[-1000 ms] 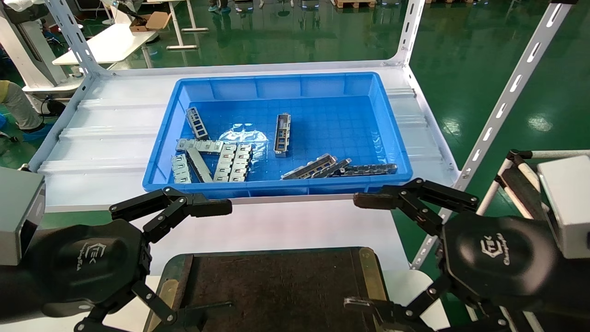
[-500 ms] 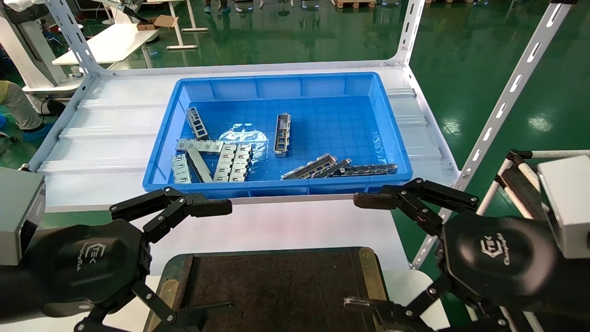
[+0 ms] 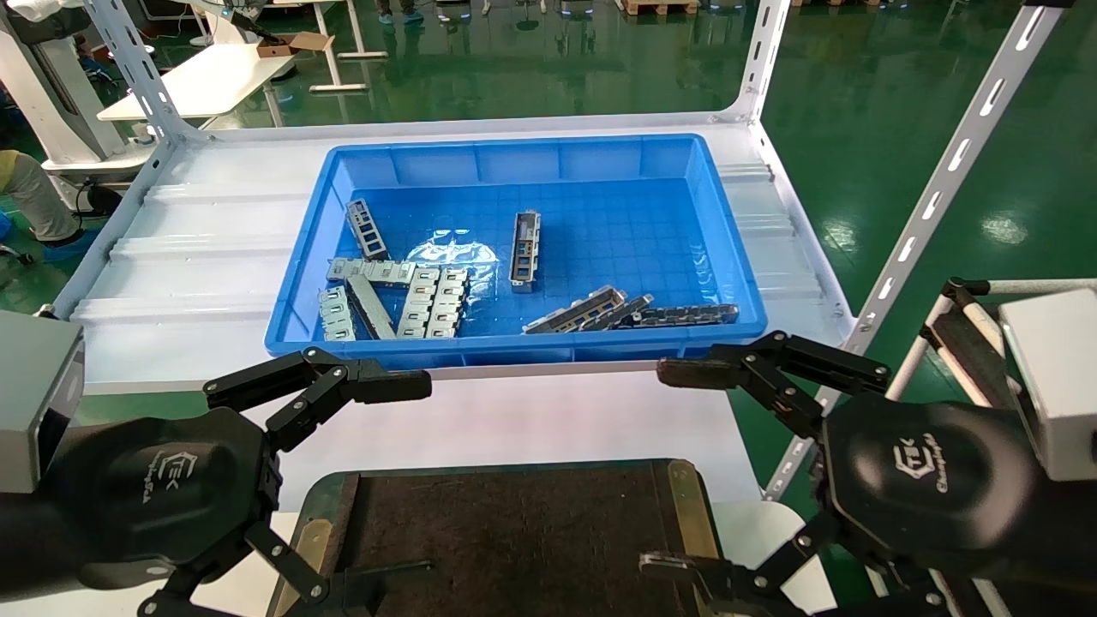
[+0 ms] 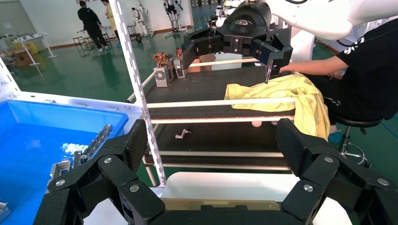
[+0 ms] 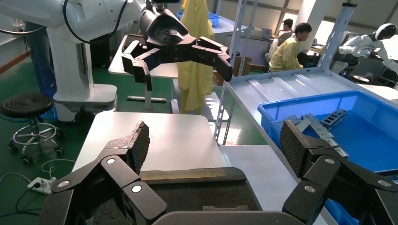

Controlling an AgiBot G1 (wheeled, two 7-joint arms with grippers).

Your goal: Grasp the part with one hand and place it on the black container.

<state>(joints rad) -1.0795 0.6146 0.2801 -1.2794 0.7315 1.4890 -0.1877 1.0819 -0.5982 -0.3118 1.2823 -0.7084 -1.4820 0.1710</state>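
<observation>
Several slim grey parts lie in the blue bin (image 3: 302, 257). One part (image 3: 524, 250) lies alone mid-bin, and others (image 3: 587, 310) lie by the near wall. The black container (image 3: 514, 531) sits empty on the white table below the bin, between my grippers. My left gripper (image 3: 416, 480) is open and empty at the container's left edge. My right gripper (image 3: 660, 469) is open and empty at its right edge. In the left wrist view the left gripper (image 4: 213, 143) spans the container's brass strip (image 4: 220, 204). In the right wrist view the right gripper (image 5: 213, 145) is over the container (image 5: 187, 192).
Wider pale-silver ladder plates (image 3: 433, 302) lie at the bin's left. The bin rests on a white shelf (image 3: 197, 257) with slotted uprights (image 3: 943, 184). A cart (image 4: 220, 86) with a yellow cloth (image 4: 286, 91) and a seated person (image 4: 371, 70) are to my right.
</observation>
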